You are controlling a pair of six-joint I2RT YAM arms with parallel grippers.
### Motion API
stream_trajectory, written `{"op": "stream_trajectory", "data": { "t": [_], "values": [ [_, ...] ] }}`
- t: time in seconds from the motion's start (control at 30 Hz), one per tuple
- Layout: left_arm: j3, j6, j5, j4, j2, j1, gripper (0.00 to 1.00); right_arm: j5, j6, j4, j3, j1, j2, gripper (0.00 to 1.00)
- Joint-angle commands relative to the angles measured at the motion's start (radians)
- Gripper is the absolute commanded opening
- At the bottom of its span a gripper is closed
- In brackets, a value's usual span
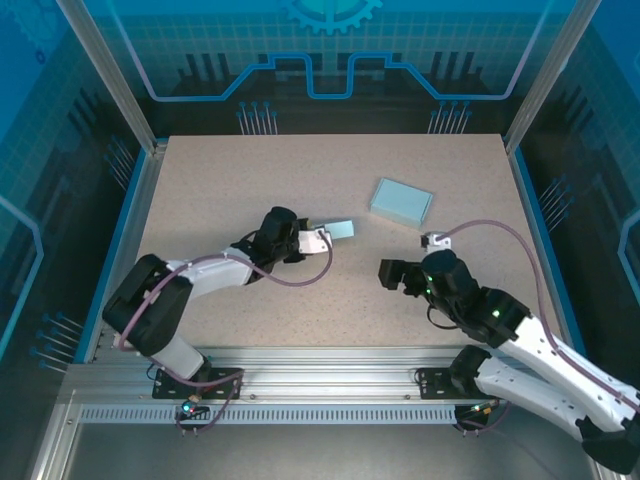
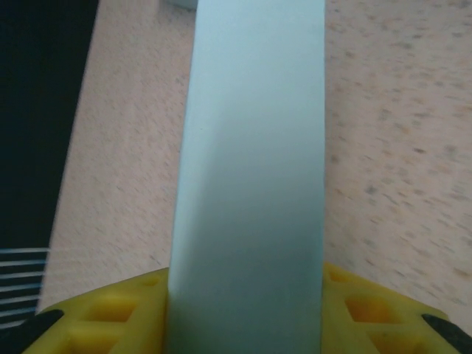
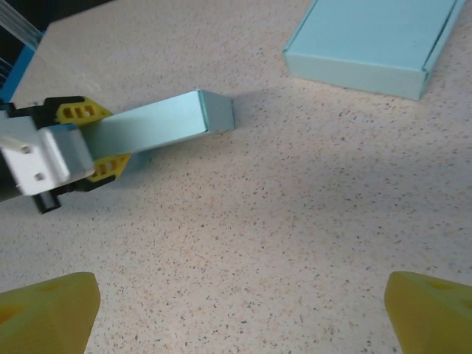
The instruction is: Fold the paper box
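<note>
Pale-blue paper box (image 1: 341, 229) is clamped lengthwise in my left gripper (image 1: 322, 236), near the middle of the speckled table (image 1: 230, 170). My right gripper (image 1: 392, 272) hangs released, jaws wide. I see a flat blue carton (image 1: 401, 202) lying beyond, well apart.

Bright, even light; close-up paper box (image 2: 251, 184) blurred.

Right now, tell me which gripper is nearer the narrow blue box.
Left. The left gripper is closed on one end of the narrow blue box. The right gripper stands open, apart from it, to its right and closer to the arm bases.
</note>
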Motion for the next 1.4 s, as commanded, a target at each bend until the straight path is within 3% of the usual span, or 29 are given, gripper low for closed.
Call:
{"op": "stream_trajectory", "data": {
  "t": [0.0, 0.27, 0.4, 0.57, 0.8, 0.87, 1.1, 1.23, 1.37],
  "values": [
    [0.061, 0.148, -0.022, 0.14, 0.069, 0.015, 0.29, 0.051, 0.028, -0.072, -0.032, -0.012, -0.074, 1.0],
    [0.103, 0.256, 0.048, 0.219, 0.226, 0.086, 0.33, 0.086, 0.04, -0.162, -0.038, -0.013, -0.139, 1.0],
    [0.102, 0.281, 0.072, 0.235, 0.271, 0.129, 0.51, 0.091, 0.045, -0.168, -0.039, -0.014, -0.126, 1.0],
    [0.099, 0.29, 0.098, 0.233, 0.31, 0.135, 0.57, 0.097, 0.039, -0.146, -0.038, -0.014, -0.094, 1.0],
    [0.05, 0.293, 0.088, 0.302, 0.307, 0.132, 0.88, 0.103, 0.046, -0.165, -0.026, -0.014, -0.082, 1.0],
    [0.017, 0.284, 0.068, 0.357, 0.291, 0.129, 0.99, 0.104, 0.046, -0.165, -0.028, -0.014, -0.089, 1.0],
    [-0.135, 0.165, -0.069, 0.618, 0.125, 0.08, 0.99, 0.094, -0.023, -0.161, -0.004, -0.014, -0.063, 1.0],
    [-0.192, 0.018, -0.151, 0.586, -0.064, 0.069, 0.99, 0.117, -0.087, -0.157, 0.027, -0.014, -0.023, 1.0],
    [-0.201, -0.142, -0.296, 0.423, -0.244, 0.067, 0.99, 0.204, -0.138, -0.159, 0.054, -0.018, 0.029, 1.0]
  ]
}}
